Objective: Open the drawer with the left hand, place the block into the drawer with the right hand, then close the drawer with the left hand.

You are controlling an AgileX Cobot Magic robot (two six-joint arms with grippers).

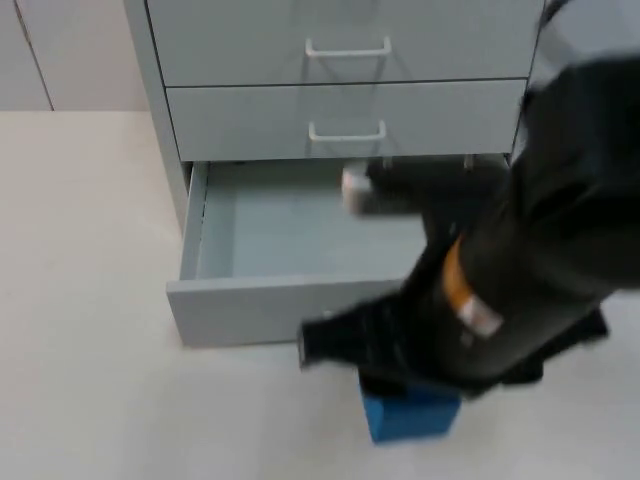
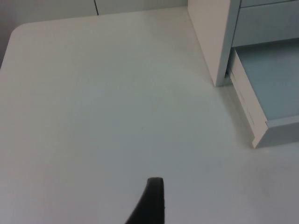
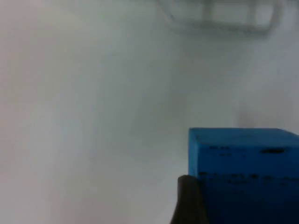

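Observation:
The grey cabinet's bottom drawer (image 1: 215,300) stands pulled out, and its blue-grey floor is bare where it shows. A blue block (image 1: 412,415) is just in front of the drawer's front panel, under my right arm. My right gripper (image 1: 400,385) is shut on the blue block (image 3: 243,163), with one black fingertip (image 3: 189,200) against its side; the white table lies blurred behind it. My left gripper (image 2: 150,200) waits over the white table to the left of the cabinet, well away from the open drawer (image 2: 271,88).
Above the open drawer are two shut drawers with white handles (image 1: 347,131). The cabinet's side wall (image 2: 210,42) rises beside the left arm. The right arm covers the drawer's right part. The white table (image 1: 90,380) spreads out to the left.

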